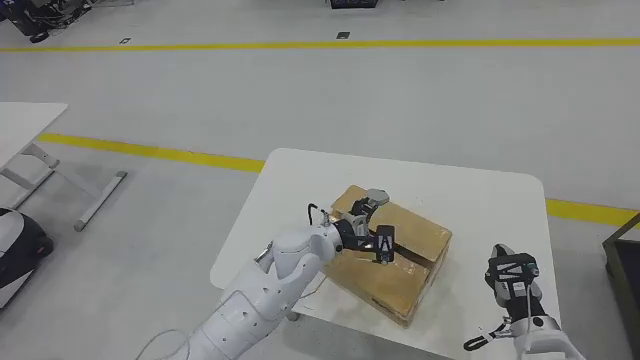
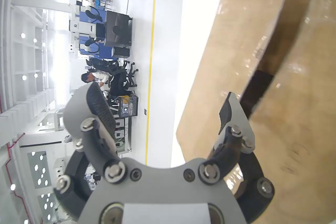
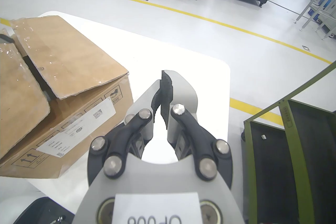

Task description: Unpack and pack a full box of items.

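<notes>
Cardboard box (image 1: 412, 260) lies just under the wide-spread left end effector (image 2: 161, 101), its flap gap (image 2: 258, 88) running ahead of it; the closed right end effector (image 3: 163, 96) stands farther off.

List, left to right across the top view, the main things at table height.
White side table → brown cardboard box → right gripper → dark green-framed cart. The left gripper overlaps the box, so it is left out.

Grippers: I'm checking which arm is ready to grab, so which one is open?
The left gripper, at the top of the box, spread wide; the right gripper, beside it, is shut.
</notes>
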